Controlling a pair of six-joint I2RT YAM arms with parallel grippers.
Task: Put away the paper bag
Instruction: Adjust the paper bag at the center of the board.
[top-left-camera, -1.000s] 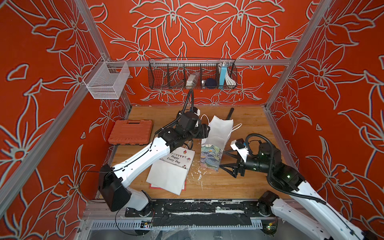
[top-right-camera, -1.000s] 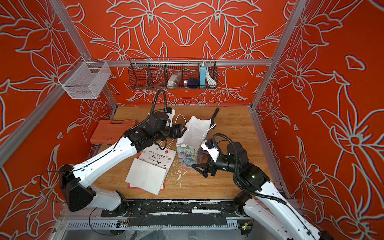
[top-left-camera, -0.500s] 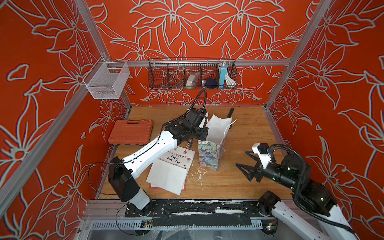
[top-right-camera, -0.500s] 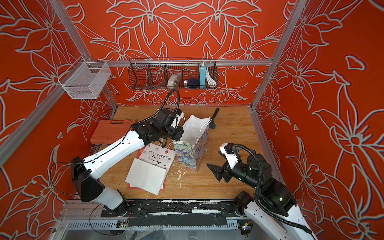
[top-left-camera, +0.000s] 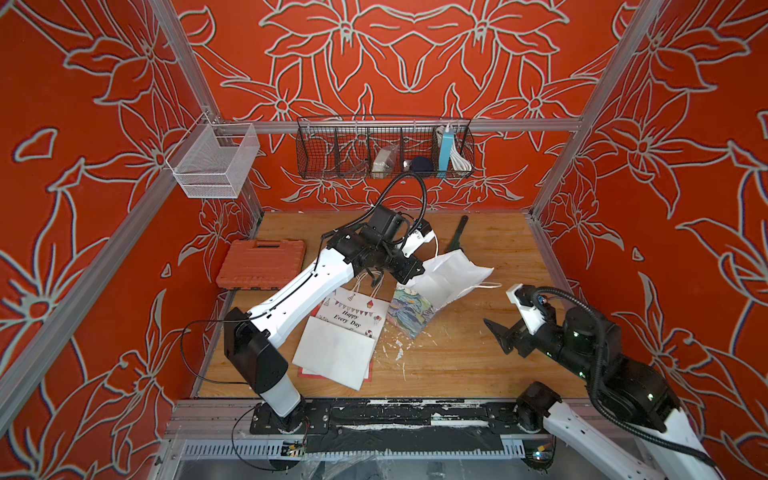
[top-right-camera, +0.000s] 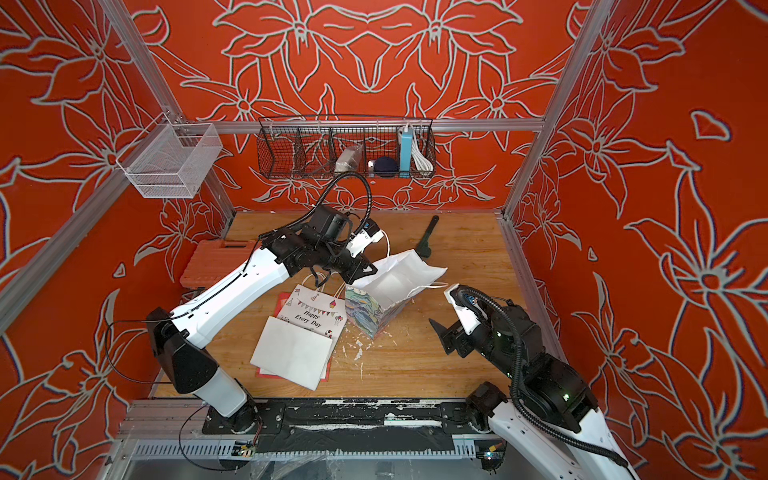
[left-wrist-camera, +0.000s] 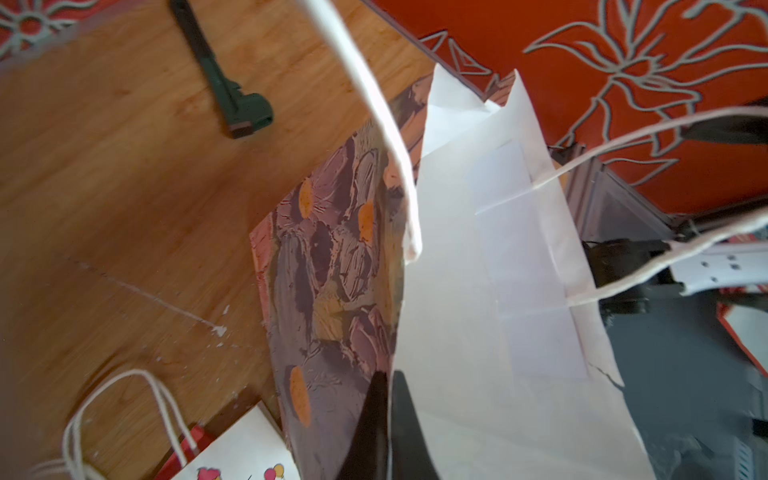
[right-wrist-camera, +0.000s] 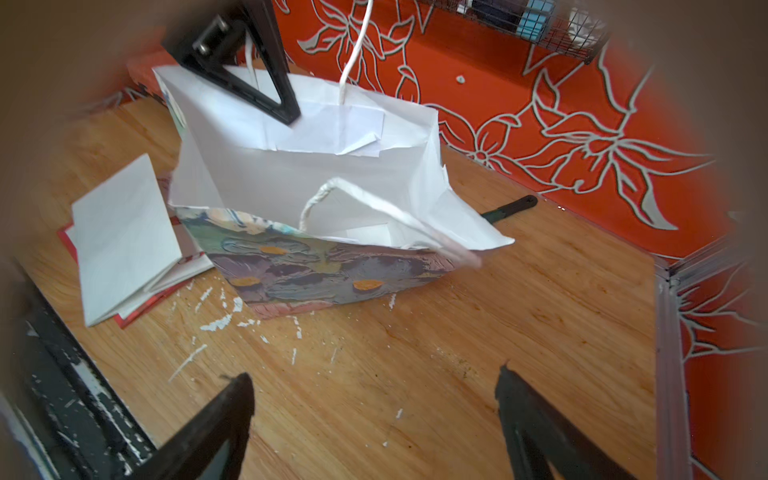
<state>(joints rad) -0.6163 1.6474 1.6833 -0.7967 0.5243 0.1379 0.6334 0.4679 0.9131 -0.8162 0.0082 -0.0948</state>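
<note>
- The left tool (left-wrist-camera: 389, 386) was seen pressed together on the upper edge of the paper bag (top-left-camera: 440, 282), and the white paper wall was caught between its jaws.
- The right tool (right-wrist-camera: 374, 374) was held with its jaws wide apart and nothing between them, above the bare wood and apart from the bag.
- The paper bag, painted with flowers outside and white inside, was placed near the middle of the surface (top-left-camera: 478, 365). Its mouth was open and its top was tilted toward the right arm.
- A flat bag (top-left-camera: 353, 316) printed "Happy Every Day" was laid just beside it, on the left arm's side, and white flakes were scattered on the wood nearby.
- An orange case (top-left-camera: 262, 264) was laid beyond the left arm.
- A dark wire basket (top-left-camera: 332, 153) and a white mesh basket (top-left-camera: 212, 166) were hung above the surface.
</note>
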